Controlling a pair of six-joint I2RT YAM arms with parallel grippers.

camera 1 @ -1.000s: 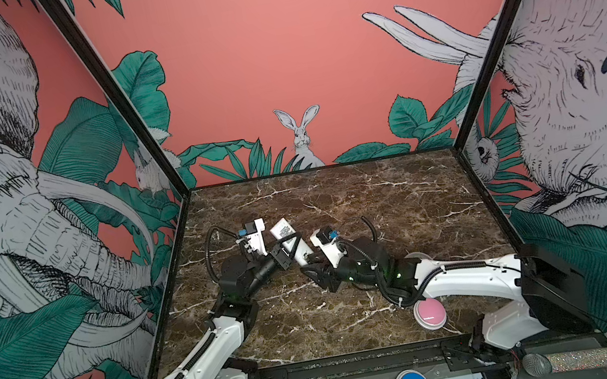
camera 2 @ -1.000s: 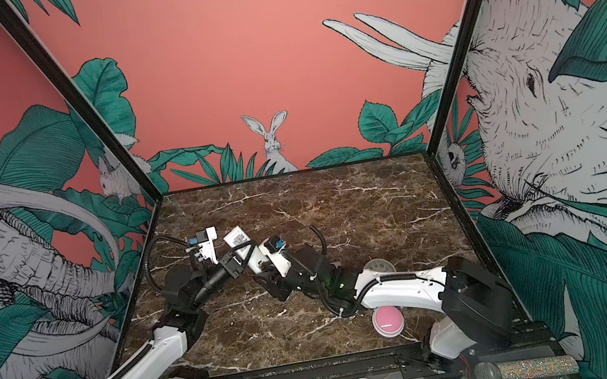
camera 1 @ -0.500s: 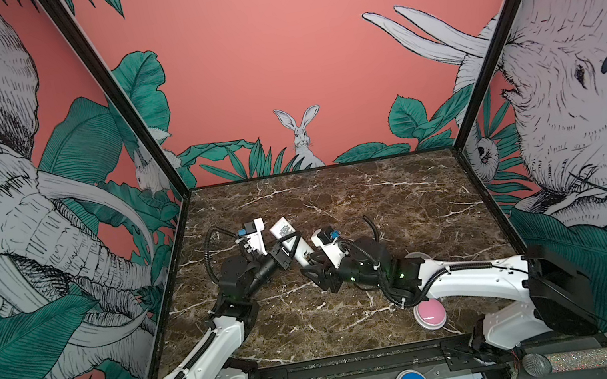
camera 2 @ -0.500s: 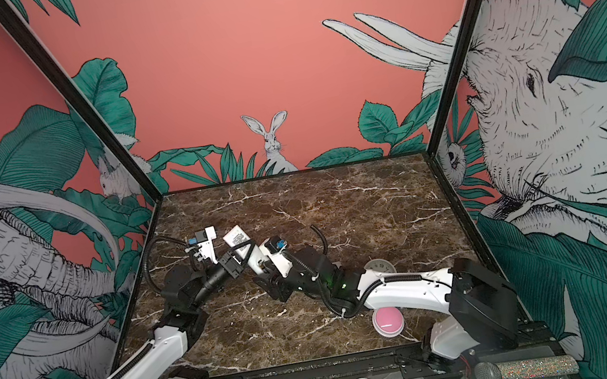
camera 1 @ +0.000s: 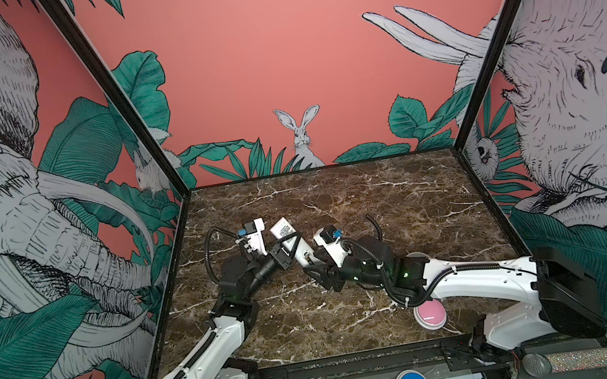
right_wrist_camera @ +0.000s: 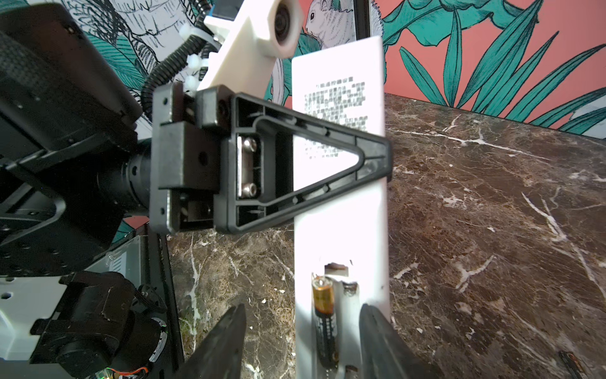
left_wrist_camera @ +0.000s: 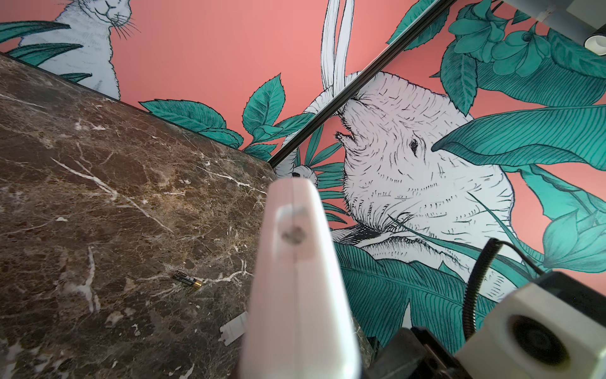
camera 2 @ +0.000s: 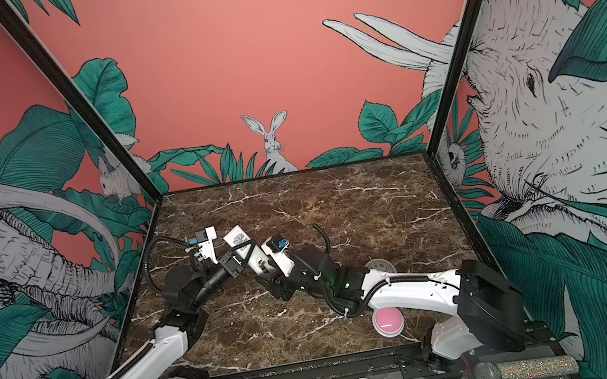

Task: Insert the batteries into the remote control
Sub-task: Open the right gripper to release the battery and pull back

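Arm links (camera 1: 478, 282): white moulded shells, rounded.
Joints (camera 1: 236, 274): black cylindrical housings; green lights (camera 1: 405, 274) are shown on the right arm.
Cables (camera 1: 208, 258): black corrugated conduit, bound with white zip ties (right_wrist_camera: 193, 62).
Wrist camera mounts (camera 1: 255, 237): white blocks with a recessed round lens; a blue connector (camera 1: 337, 233) is fitted.
Left gripper fingers (right_wrist_camera: 373, 154): black, triangular, open-framed and ribbed; two silver socket screws (right_wrist_camera: 249, 144) are set at the root.
Right gripper fingers (right_wrist_camera: 223, 347): black, tapered.
Shoulder housings (camera 1: 565, 296): black, boxy.

Both wrist cameras closely face the remote control (right_wrist_camera: 337, 229).
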